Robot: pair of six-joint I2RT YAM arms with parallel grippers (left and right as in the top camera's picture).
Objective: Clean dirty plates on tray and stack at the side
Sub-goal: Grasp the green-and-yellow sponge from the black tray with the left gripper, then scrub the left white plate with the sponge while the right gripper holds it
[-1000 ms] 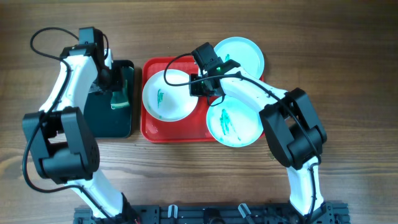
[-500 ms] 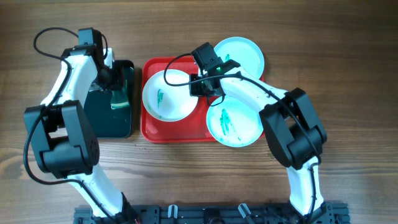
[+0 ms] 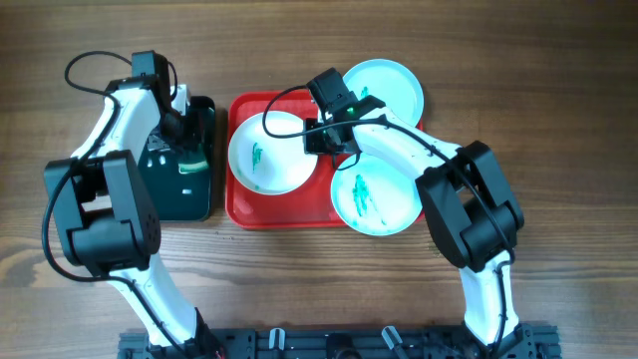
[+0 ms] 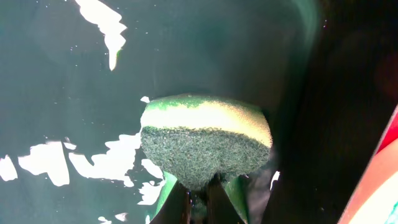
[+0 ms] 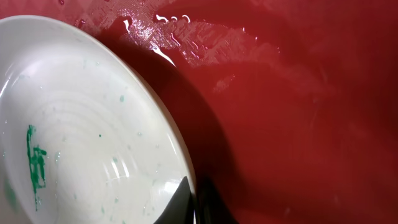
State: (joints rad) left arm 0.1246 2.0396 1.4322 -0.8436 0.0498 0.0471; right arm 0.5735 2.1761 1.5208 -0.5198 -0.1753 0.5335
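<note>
1. The left gripper (image 4: 199, 196) is closed on a sponge (image 4: 205, 146). The sponge is yellow on one side and dark green on the other, and is pinched at its lower edge between the two fingers.
2. The sponge is held over a dark green tray (image 4: 68, 74) whose wet floor shows bright reflections. Whether it touches the floor cannot be told.
3. The right gripper (image 5: 194, 199) is closed on the rim of the white plate (image 5: 81, 124), with one finger seen above the rim and one below.
4. The white plate (image 3: 267, 152) lies in the left half of the red tray (image 3: 284, 211) and carries a small green smear.
5. Two cyan plates are seen at the red tray's right side. One (image 3: 384, 88) overlaps its far corner, and one (image 3: 374, 194), smeared with green, overlaps its near corner.
6. Both trays are set side by side on a wooden table (image 3: 558, 100), the dark one to the left.
</note>
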